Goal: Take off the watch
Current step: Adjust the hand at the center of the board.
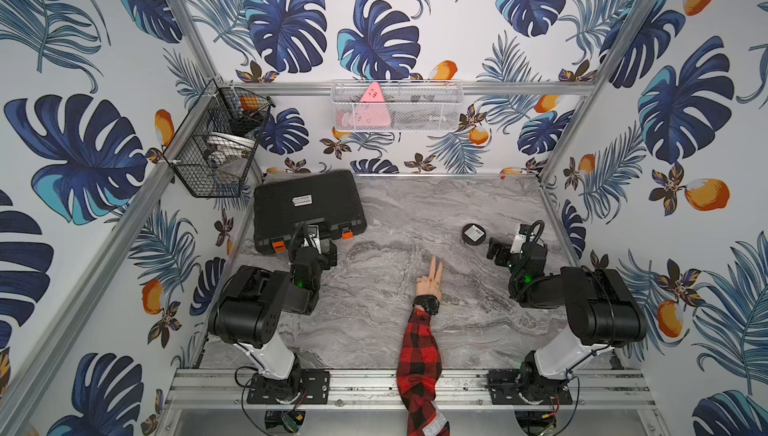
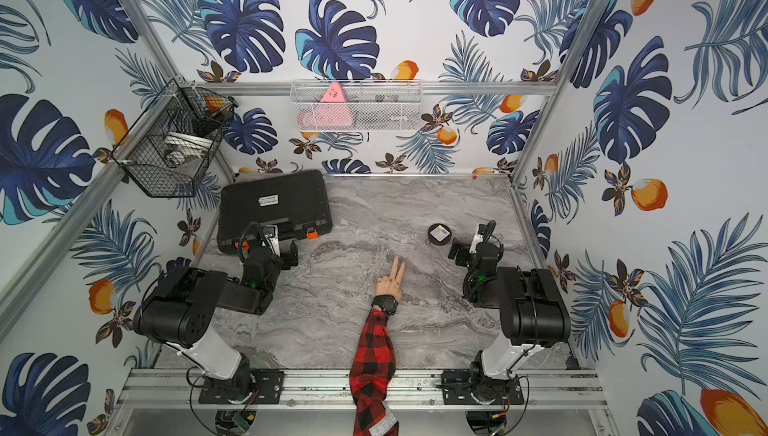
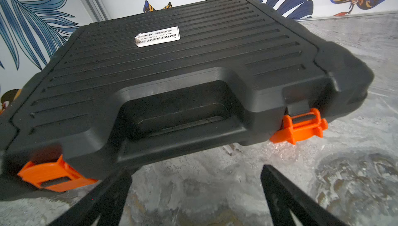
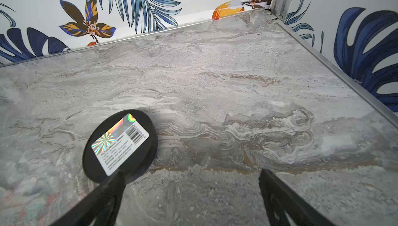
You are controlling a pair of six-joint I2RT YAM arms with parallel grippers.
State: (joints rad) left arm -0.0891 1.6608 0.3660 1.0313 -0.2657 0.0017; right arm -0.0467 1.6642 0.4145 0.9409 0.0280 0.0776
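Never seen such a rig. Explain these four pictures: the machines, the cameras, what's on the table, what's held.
Two robot arms stand at the near edge of a marble table, each ending in a two-finger gripper. Two pictures look down from overhead; the other two come from cameras on the wrists. The left gripper faces a black tool case; the right gripper faces a round black tin. Between them lies an arm in a checked sleeve, the watch on its wrist. Both grippers are open, holding nothing.
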